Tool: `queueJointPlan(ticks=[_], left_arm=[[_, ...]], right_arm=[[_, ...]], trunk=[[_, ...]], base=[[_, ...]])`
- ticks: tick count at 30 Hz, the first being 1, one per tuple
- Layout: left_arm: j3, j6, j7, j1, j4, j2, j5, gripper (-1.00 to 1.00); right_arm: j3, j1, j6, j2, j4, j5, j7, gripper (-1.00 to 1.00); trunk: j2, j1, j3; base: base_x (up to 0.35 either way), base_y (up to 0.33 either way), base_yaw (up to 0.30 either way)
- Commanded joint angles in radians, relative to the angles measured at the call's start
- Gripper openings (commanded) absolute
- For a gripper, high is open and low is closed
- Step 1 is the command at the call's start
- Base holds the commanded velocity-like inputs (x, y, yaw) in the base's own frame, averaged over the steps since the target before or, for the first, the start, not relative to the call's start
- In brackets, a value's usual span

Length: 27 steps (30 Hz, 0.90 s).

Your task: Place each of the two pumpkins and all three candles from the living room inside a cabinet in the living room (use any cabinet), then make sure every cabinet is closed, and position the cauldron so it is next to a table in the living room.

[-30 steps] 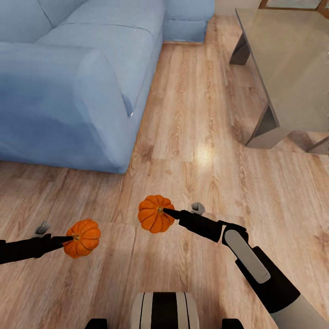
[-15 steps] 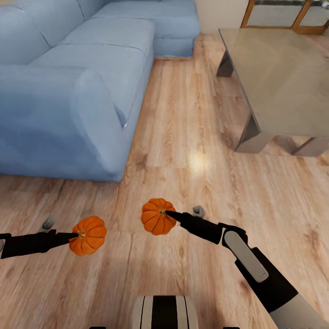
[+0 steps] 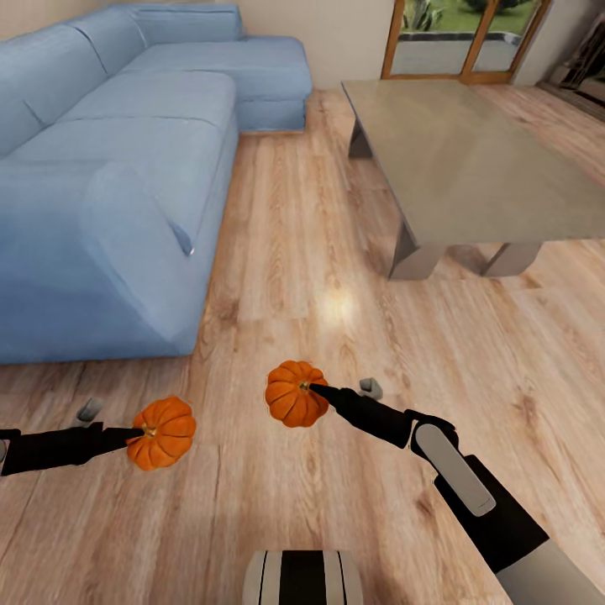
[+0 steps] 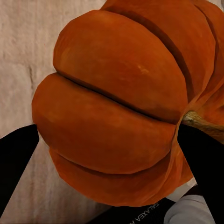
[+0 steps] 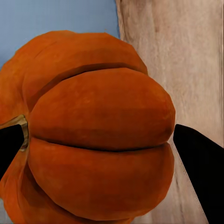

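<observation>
Pumpkins in transit, cabinet not yet in sight

My left end effector (image 3: 126, 435) was clamped on one pumpkin (image 3: 162, 433), my right end effector (image 3: 318, 388) on the other pumpkin (image 3: 295, 393), both above the floor (image 3: 336, 252) near the sofa (image 3: 101, 185). Next, I judged, came finding the cabinet.

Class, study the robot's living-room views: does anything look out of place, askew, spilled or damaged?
Nothing looks spilled or damaged. The one oddity: both pumpkins are off the floor, roughly upright with stems facing up, one in the left gripper and one in the right gripper. The sofa and table stand square.
</observation>
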Motion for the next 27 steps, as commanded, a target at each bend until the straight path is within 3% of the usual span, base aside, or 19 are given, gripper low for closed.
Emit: queueJointPlan(ticks=[1, 27], left_arm=[[-0.001, 0.007, -0.002, 0.0, 0.0, 0.001, 0.011, -1.0], [0.0, 0.009, -0.003, 0.0, 0.002, 0.002, 0.011, -1.0]], right_arm=[[0.001, -0.001, 0.002, 0.0, 0.0, -0.004, 0.001, -1.0], [0.002, -0.001, 0.002, 0.001, 0.003, -0.004, 0.001, -1.0]], trunk=[[0.0, -0.001, 0.004], [0.006, -0.012, 0.116]], base=[[-0.001, 0.0, -0.28], [0.0, 0.0, -0.28]])
